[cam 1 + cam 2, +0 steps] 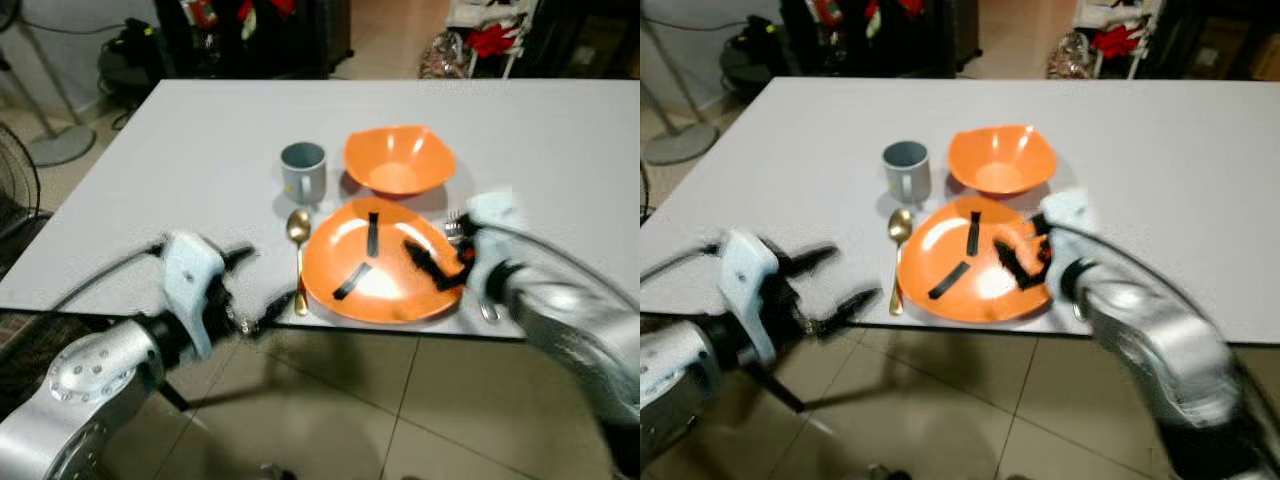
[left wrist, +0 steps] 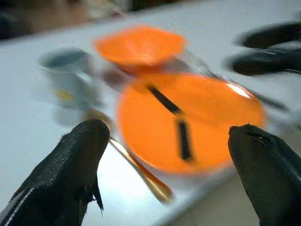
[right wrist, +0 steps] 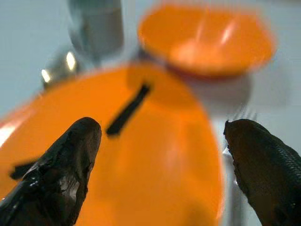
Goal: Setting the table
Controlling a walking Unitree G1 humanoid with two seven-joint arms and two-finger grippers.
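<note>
The orange plate [image 1: 378,262] is sitting at the surface's [image 1: 180,150] near edge, spoon [image 1: 298,240] alongside, while both end effectors, left [image 2: 171,172] and right [image 3: 157,165], are hovering wide open, holding nothing.

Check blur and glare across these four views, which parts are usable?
Left eye view: both arms smeared, table setting fairly sharp, glare on the orange plate. Right eye view: right gripper badly smeared. Left wrist view: whole scene motion-blurred, mug worst. Right wrist view: fingers sharp, bowl out of focus.

Glossy orange plastic plate [image 1: 385,270]; beside it, a shiny gold metal spoon [image 1: 298,255] on the matt grey desk [image 1: 180,170].
</note>
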